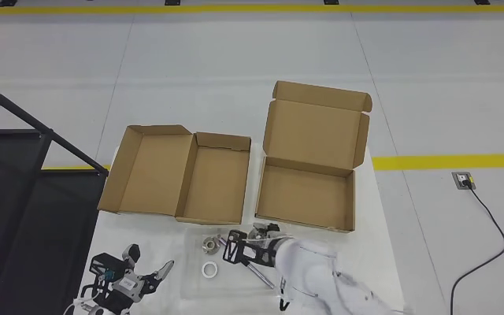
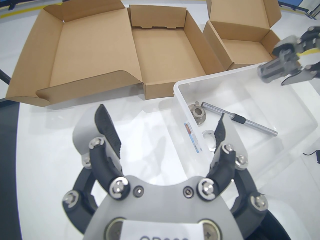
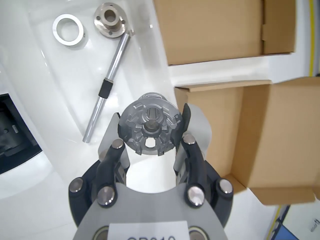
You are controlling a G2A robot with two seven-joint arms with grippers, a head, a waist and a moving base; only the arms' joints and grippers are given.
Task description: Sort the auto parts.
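The right gripper [image 3: 152, 119] is clamped on a toothed metal hub [image 3: 151, 136], held above the clear bin [image 2: 212, 76] beside an open box [image 1: 305, 197], probably for carrying across. 3 parts lie in the bin: ring [image 3: 68, 29], flange [image 3: 110, 19], rod [image 3: 107, 86]. The left gripper [image 2: 162, 116] hovers beside it, jaws apart.

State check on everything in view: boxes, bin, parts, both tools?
clear bin: holds three loose parts.
flange: in bin, flat, bore up.
ring: in bin, flat.
rod: in bin, flat, one end by flange.
grey hub: gripped, lifted over bin.
right tool: shut on grey hub.
left tool: open, empty, beside bin.
left box: open, lid flat, empty.
right box: open, lid up, empty.
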